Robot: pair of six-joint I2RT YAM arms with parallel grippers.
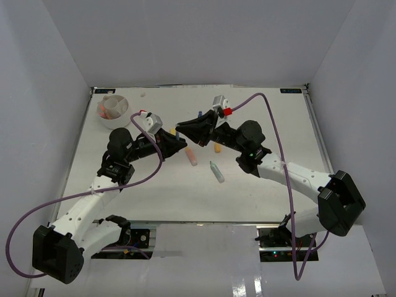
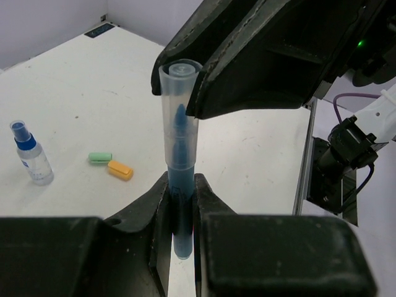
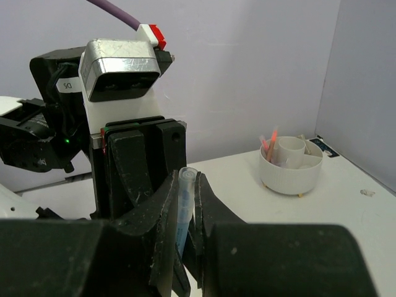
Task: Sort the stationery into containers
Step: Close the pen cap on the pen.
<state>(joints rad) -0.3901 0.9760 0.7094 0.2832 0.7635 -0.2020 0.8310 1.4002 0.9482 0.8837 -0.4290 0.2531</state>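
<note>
My left gripper (image 2: 181,187) is clenched on the dark barrel of a blue marker (image 2: 182,226), which stands upright between its fingers. My right gripper (image 3: 187,197) is clamped on the marker's clear cap (image 2: 176,99) from the opposite end, so both arms hold the one pen above the middle of the tabletop (image 1: 185,198). I think the cap is seated over the tip, though the wrist views leave that unclear.

A pink marker (image 1: 191,156) and a teal marker (image 1: 216,171) lie on the tabletop. A green eraser (image 2: 99,157) lies just beside an orange eraser (image 2: 120,169), and a blue-capped spray bottle (image 2: 30,159) stands upright. The white divided tub (image 3: 291,176) sits in the far left corner, with pink pens (image 3: 271,141) in one compartment.
</note>
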